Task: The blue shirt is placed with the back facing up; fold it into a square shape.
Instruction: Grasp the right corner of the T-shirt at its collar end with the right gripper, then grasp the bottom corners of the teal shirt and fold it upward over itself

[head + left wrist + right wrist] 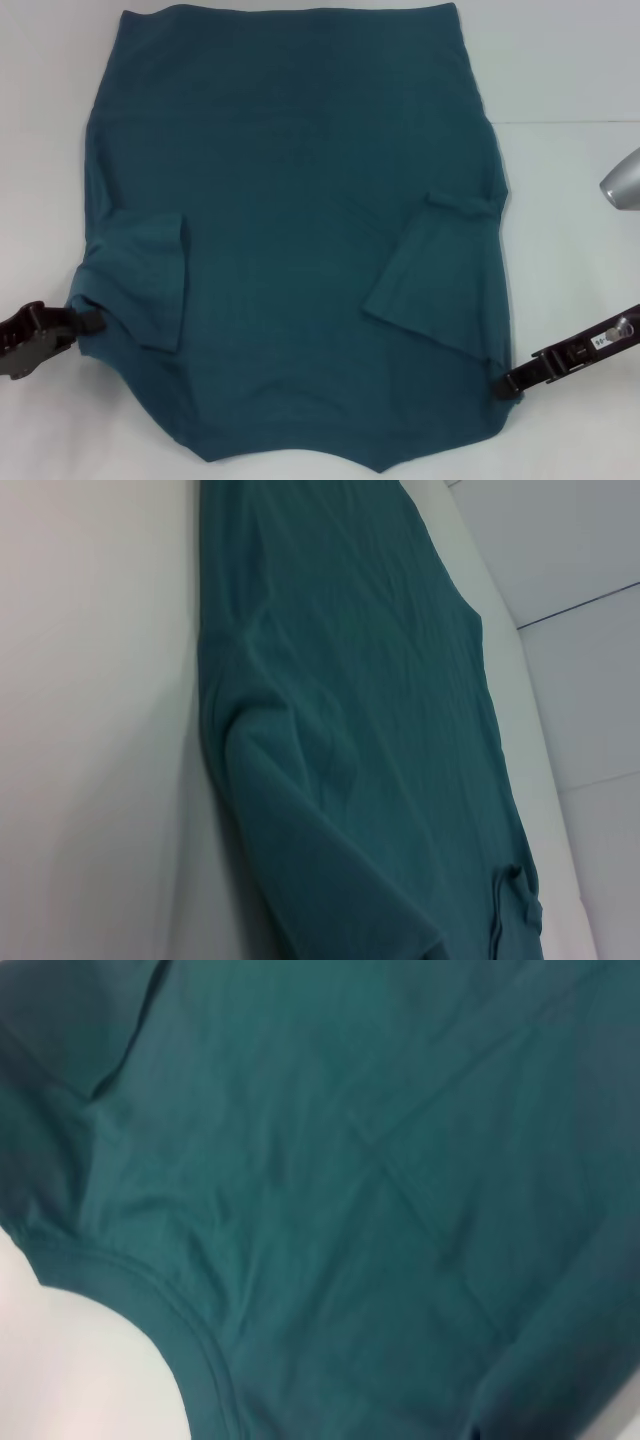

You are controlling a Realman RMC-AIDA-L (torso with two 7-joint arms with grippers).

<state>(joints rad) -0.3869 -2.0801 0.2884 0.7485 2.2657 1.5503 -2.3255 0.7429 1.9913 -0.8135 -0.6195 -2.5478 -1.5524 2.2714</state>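
Left claw (92, 322) sits low at the near left edge of the blue shirt (300, 200), tip touching the cloth just below the left sleeve; it looks to be pinching the shirt edge there, fingers pressed together on the fabric. Dark brown arm body trails off toward the left border.

Blue shirt lies flat on the white tabletop (570, 60), plain side up, covering most of the middle of the head view. Both short sleeves are folded inward onto the body: the left sleeve (150, 285) lies as a flap on the left side, the right sleeve (425, 275) as an angled flap on the right side. Near edge curves inward at bottom centre, with a point at each side; far edge runs straight along the top.

Left wrist view: shirt (380, 730) in a long strip beside bare tabletop (90, 730), a soft fold ridge running through it. Right wrist view: cloth (350, 1180) fills nearly everything, a curved ribbed hem over a patch of tabletop (80, 1370).

Right claw (507, 383) is at the near right corner of the shirt, tip touching the cloth edge, still open and closing on it. A grey metal part (622, 182) shows at the right border.
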